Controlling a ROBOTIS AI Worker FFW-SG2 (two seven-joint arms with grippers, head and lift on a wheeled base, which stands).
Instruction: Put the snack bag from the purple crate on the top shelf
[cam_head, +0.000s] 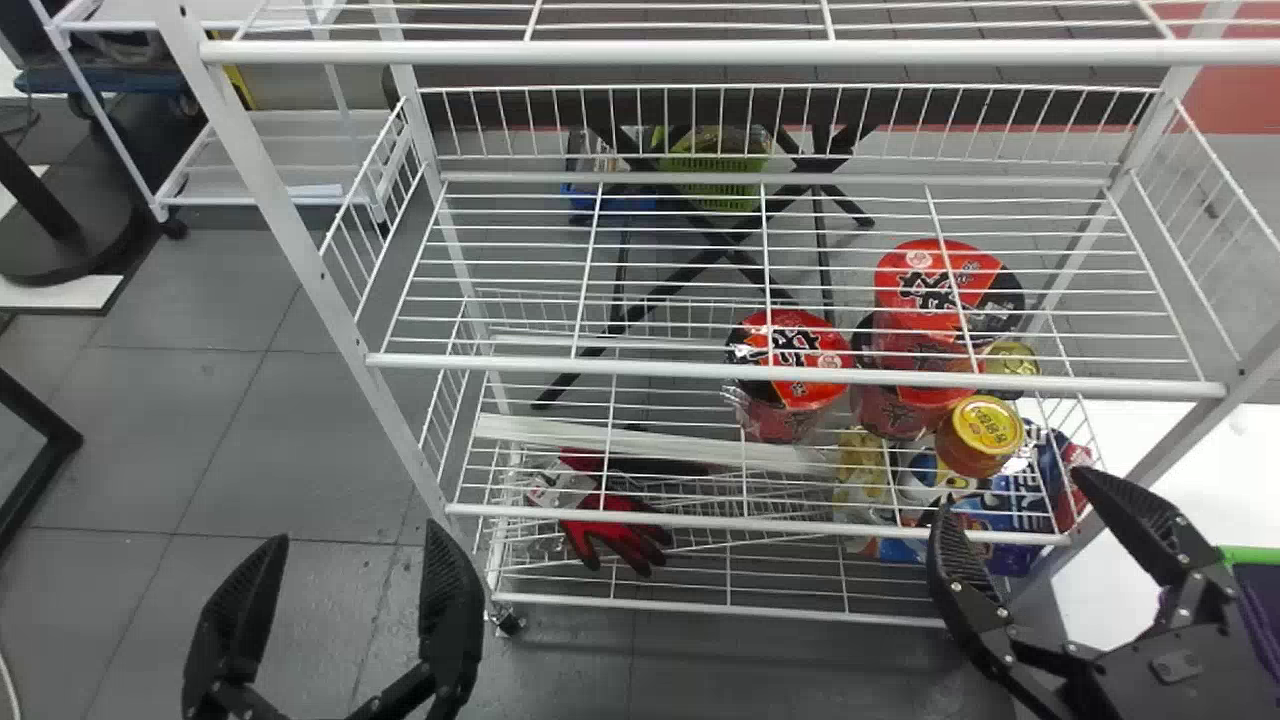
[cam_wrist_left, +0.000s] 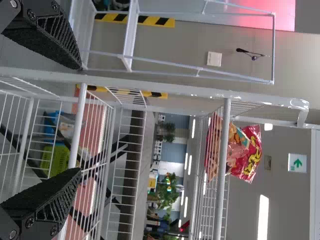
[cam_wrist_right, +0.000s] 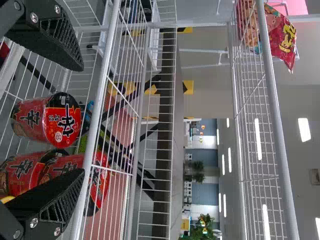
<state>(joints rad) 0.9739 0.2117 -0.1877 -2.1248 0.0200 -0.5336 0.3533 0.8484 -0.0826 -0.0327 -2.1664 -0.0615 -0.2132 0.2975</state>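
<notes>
My left gripper is open before the rack's lower left corner, nothing between its fingers. My right gripper is open at the rack's lower right, also holding nothing. In the left wrist view the open left gripper is well apart from a red and pink snack bag on the top shelf. The right wrist view has the open right gripper far from that snack bag, which lies at one end of the top shelf. A purple crate is cut off at the right edge, its contents hidden.
The white wire rack's middle shelf is between the top shelf and lower tiers. Below are red noodle cups, a yellow-lidded jar, snack packs and red gloves. A white cart stands behind left.
</notes>
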